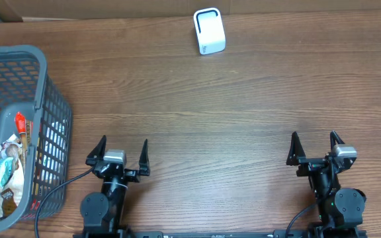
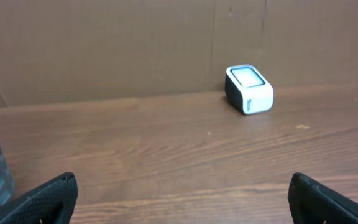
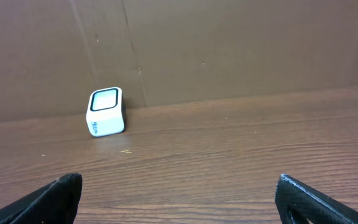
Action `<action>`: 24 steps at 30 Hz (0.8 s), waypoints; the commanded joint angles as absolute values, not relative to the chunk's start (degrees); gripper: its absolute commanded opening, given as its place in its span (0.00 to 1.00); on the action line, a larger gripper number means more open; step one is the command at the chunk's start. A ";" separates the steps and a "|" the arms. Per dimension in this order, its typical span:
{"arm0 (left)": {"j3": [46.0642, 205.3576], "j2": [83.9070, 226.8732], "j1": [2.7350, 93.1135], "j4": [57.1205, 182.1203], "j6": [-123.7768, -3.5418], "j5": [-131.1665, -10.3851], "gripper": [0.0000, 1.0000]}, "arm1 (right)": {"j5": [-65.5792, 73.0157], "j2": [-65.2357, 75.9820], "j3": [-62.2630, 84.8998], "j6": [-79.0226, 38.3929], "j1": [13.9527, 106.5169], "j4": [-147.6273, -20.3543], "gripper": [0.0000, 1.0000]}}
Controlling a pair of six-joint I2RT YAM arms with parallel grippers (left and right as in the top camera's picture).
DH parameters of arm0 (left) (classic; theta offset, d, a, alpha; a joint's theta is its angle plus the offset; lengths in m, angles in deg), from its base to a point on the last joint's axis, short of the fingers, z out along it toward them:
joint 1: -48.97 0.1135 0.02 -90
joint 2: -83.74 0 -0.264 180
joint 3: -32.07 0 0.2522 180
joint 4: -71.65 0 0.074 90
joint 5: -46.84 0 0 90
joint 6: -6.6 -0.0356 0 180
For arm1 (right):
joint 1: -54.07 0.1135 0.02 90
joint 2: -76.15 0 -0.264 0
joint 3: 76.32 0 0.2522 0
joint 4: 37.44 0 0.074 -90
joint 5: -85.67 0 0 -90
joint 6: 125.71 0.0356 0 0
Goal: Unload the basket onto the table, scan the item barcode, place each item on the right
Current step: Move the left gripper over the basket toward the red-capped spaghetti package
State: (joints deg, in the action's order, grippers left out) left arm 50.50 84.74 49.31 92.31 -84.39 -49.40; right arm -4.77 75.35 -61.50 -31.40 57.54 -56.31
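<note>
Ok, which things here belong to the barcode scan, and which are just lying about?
Job: white barcode scanner; packaged items in the grey basket; left gripper and right gripper, both open.
Lying about: cardboard wall; wooden table.

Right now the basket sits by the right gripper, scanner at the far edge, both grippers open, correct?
No: the overhead view shows the basket by the left gripper, not the right gripper. The scanner is at the far edge; both grippers are open.
</note>
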 commanded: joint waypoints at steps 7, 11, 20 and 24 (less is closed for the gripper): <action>74.94 94.29 49.05 101.56 -83.19 -48.07 1.00 | -1.63 75.96 -56.19 -30.96 57.64 -59.33 1.00; 87.79 104.34 49.05 108.24 -83.25 -48.04 1.00 | -0.97 75.94 -51.27 -30.96 57.64 -65.12 1.00; 123.18 129.98 49.05 133.29 -83.34 -43.91 1.00 | 1.02 69.69 -38.09 -31.02 57.64 -77.84 1.00; 140.11 140.43 49.44 145.09 -84.70 -42.19 1.00 | 3.14 62.71 -31.66 -31.18 57.64 -82.36 1.00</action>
State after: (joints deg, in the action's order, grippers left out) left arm 130.65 135.40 49.31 141.27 -83.78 -44.59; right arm 0.89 66.45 -35.93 -31.20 57.54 -81.38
